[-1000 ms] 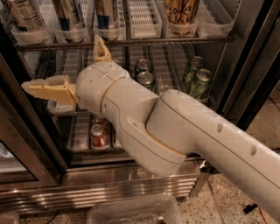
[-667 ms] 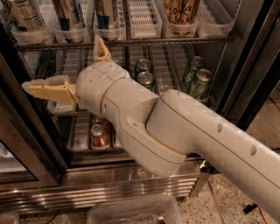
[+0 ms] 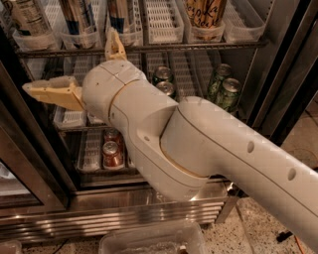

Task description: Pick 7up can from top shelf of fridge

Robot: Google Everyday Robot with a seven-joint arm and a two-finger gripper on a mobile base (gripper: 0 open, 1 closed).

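The 7up can (image 3: 27, 17), pale with dark lettering, stands in the leftmost plastic lane tray on the top shelf (image 3: 198, 47) of the fridge (image 3: 149, 198); its top is cut off by the picture's edge. My gripper (image 3: 69, 59) is open at the upper left, in front of the shelf below. One finger (image 3: 49, 92) points left. The other finger (image 3: 115, 47) points up and reaches the top shelf's front bar. Nothing is between them. The 7up can is above and left of the gripper.
Tall cans (image 3: 77, 15) and a brown-lettered can (image 3: 206, 12) share the top shelf's trays. Green cans (image 3: 223, 89) stand on the middle rack and red cans (image 3: 112, 151) on the lower one. Black door frames (image 3: 30, 149) flank the opening. A clear bin (image 3: 149, 240) lies on the floor.
My gripper has risen slightly, so the upward finger now reaches a little further past the top shelf's front bar. Its fingers stay spread.
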